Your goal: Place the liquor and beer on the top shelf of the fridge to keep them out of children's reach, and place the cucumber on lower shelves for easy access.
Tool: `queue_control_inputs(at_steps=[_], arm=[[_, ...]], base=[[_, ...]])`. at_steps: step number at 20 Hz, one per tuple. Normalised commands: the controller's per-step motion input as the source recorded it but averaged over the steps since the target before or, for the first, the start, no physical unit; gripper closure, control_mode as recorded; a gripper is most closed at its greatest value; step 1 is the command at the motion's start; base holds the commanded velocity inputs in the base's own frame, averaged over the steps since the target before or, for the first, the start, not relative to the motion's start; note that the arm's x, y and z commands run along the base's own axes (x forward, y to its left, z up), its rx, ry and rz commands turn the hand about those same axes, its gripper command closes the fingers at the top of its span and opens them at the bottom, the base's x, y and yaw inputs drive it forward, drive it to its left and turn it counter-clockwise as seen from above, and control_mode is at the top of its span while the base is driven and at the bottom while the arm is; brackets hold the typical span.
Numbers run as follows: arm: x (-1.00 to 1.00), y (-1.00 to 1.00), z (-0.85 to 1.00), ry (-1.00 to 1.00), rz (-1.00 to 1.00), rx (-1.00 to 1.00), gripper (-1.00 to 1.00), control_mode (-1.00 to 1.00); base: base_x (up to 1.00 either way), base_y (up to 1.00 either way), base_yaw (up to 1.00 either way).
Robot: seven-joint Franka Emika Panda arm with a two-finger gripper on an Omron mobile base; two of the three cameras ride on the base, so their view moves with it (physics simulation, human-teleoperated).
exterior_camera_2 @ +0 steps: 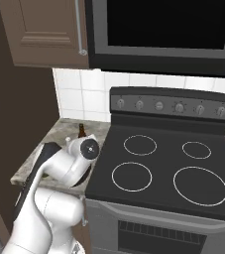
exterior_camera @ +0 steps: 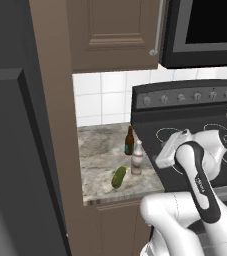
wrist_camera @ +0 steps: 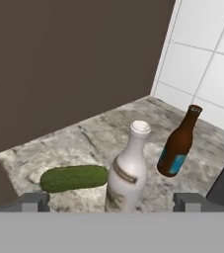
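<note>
Hand view, read from left to right: the gripper (wrist_camera: 112, 201) hangs above a marbled stone counter (wrist_camera: 98, 133) with its jaws spread wide and nothing between them. Ahead of the left fingertip lies the cucumber (wrist_camera: 74, 178), a short, bumpy green oblong resting on its side. Directly between the fingertips stands the liquor (wrist_camera: 128, 170), a pale, smooth bottle with a rounded body, a narrow neck and a flat white cap. Beyond it and toward the right fingertip stands the beer (wrist_camera: 177, 146), a slim glossy brown bottle with a long neck and a blue label, apart from the pale bottle. The step in hand appears to be the approach to the liquor. A sound grasp would bring the fingers down level on either side of the rounded body, below the neck, where the curve offers the widest seat; the glazed surface looks slippery, so a centred, firm closure matters. The cucumber lies close on one side and should not be nudged.
</note>
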Motion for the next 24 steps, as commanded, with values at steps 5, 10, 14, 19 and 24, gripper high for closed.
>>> queue_control_inputs(at_steps=[5, 10, 14, 19, 24], arm=[[0.09, 0.03, -0.26, -0.09, 0.05, 0.0, -1.0, -1.0], [0.13, 0.1, -0.21, -0.09, 0.04, 0.01, -1.0, -1.0], [0.12, 0.18, -0.11, -0.06, 0.05, 0.02, -1.0, -1.0], [0.08, 0.26, -0.13, -0.03, 0.02, 0.02, -1.0, -1.0], [0.11, 0.27, -0.22, 0.0, 0.0, 0.0, -1.0, -1.0]], base=[[0.0, 0.0, 0.0], [0.0, 0.0, 0.0], [0.0, 0.0, 0.0], [0.0, 0.0, 0.0], [0.0, 0.0, 0.0]])
